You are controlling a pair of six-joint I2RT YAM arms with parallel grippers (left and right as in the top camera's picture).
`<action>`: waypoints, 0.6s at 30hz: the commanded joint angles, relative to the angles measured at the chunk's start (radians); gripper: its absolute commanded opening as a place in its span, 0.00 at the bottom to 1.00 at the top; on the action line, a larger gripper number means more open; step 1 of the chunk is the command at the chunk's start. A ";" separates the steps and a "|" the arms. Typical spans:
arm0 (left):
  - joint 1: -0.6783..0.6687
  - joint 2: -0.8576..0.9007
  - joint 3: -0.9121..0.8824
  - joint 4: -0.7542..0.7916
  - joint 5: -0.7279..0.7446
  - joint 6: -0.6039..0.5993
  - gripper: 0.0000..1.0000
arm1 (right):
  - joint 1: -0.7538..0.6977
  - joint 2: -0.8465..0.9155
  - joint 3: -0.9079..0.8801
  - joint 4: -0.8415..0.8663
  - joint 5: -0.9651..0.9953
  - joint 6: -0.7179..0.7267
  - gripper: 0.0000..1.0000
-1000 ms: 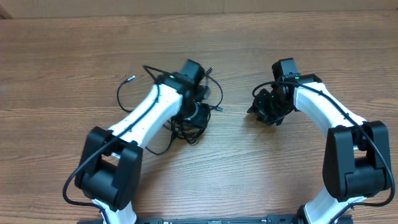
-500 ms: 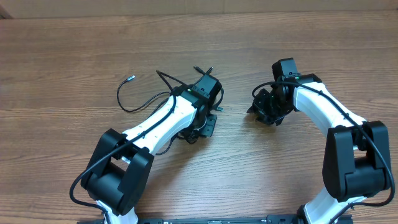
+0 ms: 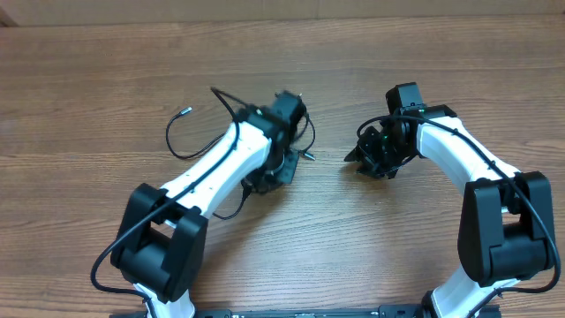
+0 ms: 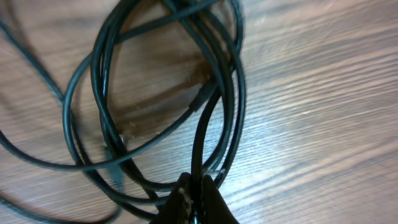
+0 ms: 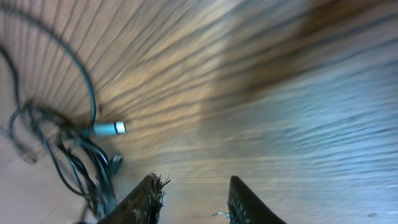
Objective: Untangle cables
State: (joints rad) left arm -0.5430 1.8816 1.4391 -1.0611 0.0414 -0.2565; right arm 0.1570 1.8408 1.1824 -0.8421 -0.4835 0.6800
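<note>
The black cables [image 3: 305,140] lie bunched on the wooden table under my left wrist. One strand loops out left to a silver-tipped end [image 3: 185,112]. In the left wrist view the cables [image 4: 106,93] form overlapping loops ahead of my left gripper [image 4: 194,184], which is shut on one black strand running up from its fingertips. Overhead, the left gripper [image 3: 279,168] sits over the bunch. My right gripper [image 3: 353,156] hovers just right of the bunch, open with bare wood between its fingers [image 5: 152,186]. Its view shows the cables [image 5: 68,149] and a silver plug [image 5: 111,128] at the left.
The wooden table [image 3: 424,71] stretches around both arms. A thicker black wire [image 3: 115,247] runs along the left arm near its base. A beige wall edge [image 3: 282,9] borders the far side.
My left gripper has closed onto a cable strand, and its wrist swung right, then back left over the bunch. The right arm has barely moved.
</note>
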 commanded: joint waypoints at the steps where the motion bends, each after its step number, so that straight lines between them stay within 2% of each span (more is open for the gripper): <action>1: 0.026 -0.028 0.121 -0.046 0.034 0.093 0.04 | 0.019 -0.026 -0.005 0.002 -0.121 -0.008 0.34; 6: 0.046 -0.028 0.216 -0.095 0.045 0.104 0.04 | 0.061 -0.026 -0.005 0.021 -0.212 -0.003 0.34; 10: 0.052 -0.028 0.251 -0.094 0.098 0.140 0.04 | 0.100 -0.026 -0.005 0.113 -0.317 0.013 0.38; 13: 0.052 -0.028 0.262 -0.096 0.136 0.201 0.04 | 0.111 -0.026 -0.005 0.175 -0.333 0.102 0.38; 18: 0.052 -0.028 0.264 -0.106 0.136 0.231 0.04 | 0.111 -0.026 -0.005 0.242 -0.333 0.250 0.37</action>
State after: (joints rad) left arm -0.4953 1.8786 1.6726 -1.1618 0.1463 -0.0853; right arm 0.2699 1.8408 1.1824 -0.6189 -0.7868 0.8116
